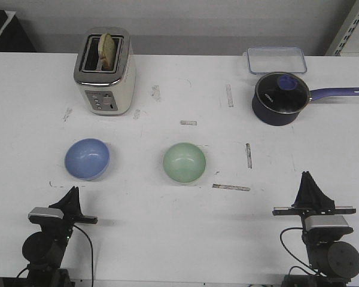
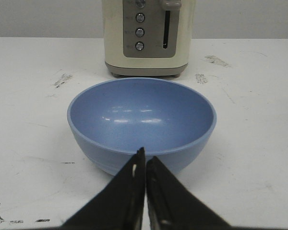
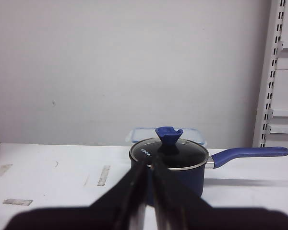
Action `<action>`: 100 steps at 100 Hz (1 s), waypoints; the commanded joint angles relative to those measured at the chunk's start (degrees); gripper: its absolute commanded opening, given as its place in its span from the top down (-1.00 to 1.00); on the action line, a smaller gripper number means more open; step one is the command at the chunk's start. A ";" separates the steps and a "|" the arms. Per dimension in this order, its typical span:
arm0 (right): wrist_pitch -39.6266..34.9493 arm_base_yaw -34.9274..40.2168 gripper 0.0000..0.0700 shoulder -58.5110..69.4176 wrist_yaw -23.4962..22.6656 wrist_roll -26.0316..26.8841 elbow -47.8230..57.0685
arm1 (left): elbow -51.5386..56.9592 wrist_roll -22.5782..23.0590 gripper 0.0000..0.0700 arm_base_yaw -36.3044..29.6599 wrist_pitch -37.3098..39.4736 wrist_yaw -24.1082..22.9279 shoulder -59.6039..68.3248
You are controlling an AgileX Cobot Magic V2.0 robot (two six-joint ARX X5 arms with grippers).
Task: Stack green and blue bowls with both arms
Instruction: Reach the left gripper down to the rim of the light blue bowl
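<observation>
Blue bowl (image 1: 87,158) upright beside green bowl (image 1: 184,162), both arms' jaws closed, empty.

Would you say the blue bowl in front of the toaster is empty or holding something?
Empty. The left wrist view looks straight into the blue bowl and shows only its bare glossy inside; the front view agrees.

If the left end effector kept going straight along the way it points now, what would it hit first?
Most likely the near wall of the light blue glossy round bowl, which sits directly ahead of the shut left end effector. The cream toaster stands behind the bowl. How far off the bowl is remains unclear.
</observation>
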 commanded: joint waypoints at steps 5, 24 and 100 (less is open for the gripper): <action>0.68 0.00 0.98 -0.09 0.04 -0.24 0.15 | -1.18 0.39 1.00 0.07 0.59 -0.20 -0.11; 0.68 0.00 0.98 -0.09 0.04 -0.24 0.15 | -1.18 0.42 1.00 0.07 0.59 -0.20 -0.11; 0.68 0.00 0.98 -0.09 0.04 -0.26 0.15 | 4.33 -8.26 1.00 0.11 0.26 -2.75 0.24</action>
